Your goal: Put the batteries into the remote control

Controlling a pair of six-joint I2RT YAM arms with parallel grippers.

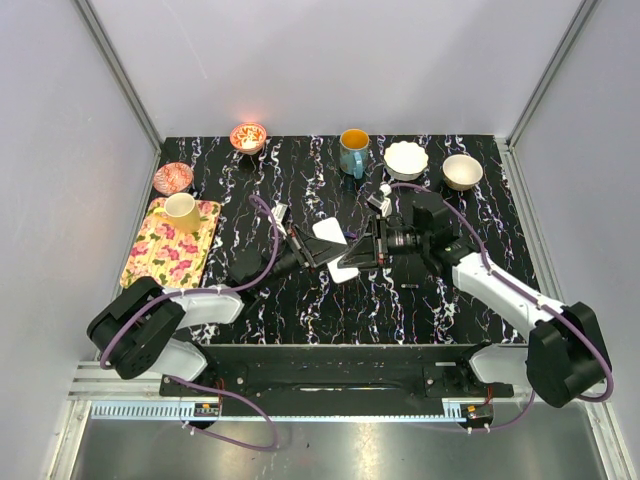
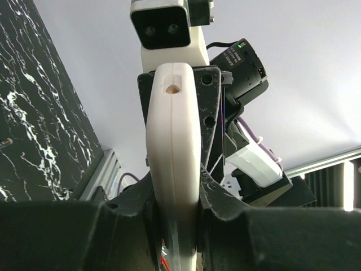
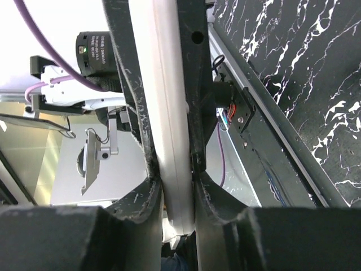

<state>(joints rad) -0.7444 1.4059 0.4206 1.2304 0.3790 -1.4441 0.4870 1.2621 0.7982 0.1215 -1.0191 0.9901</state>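
The left end effector (image 1: pixel 318 250) is clamped narrow on the small flat white rectangular remote control (image 1: pixel 330 232), which stands edge-on between its black fingers (image 2: pixel 211 195) in the left wrist view (image 2: pixel 172 152). A small hole shows in the slim edge. The right end effector (image 1: pixel 358 250) meets it head-on from the opposite side and pinches the same handset. In the right wrist view the white slab (image 3: pixel 169 113) runs straight up between the dark pads (image 3: pixel 141 192), jaws set just wide enough for its thickness. The remote control hangs between the two, clear of the black white-veined table (image 1: pixel 250 180).

Just beyond the right end effector is its own small white-and-dark wrist camera. I cannot pick out the batteries with certainty.

Farther beyond both end effectors, along the far table edge, stand:
- a red-and-white patterned bowl (image 1: pixel 248 136)
- a teal mug with an orange inside (image 1: pixel 353 150)
- a white scalloped bowl (image 1: pixel 406 158)
- a cream bowl (image 1: pixel 462 171)

Well to the left of the left end effector sits a floral tray (image 1: pixel 165 255) carrying a yellow cup (image 1: pixel 182 212), with a pink patterned dish (image 1: pixel 173 178) just beyond it. Nothing stands between the end effectors except the handset itself.
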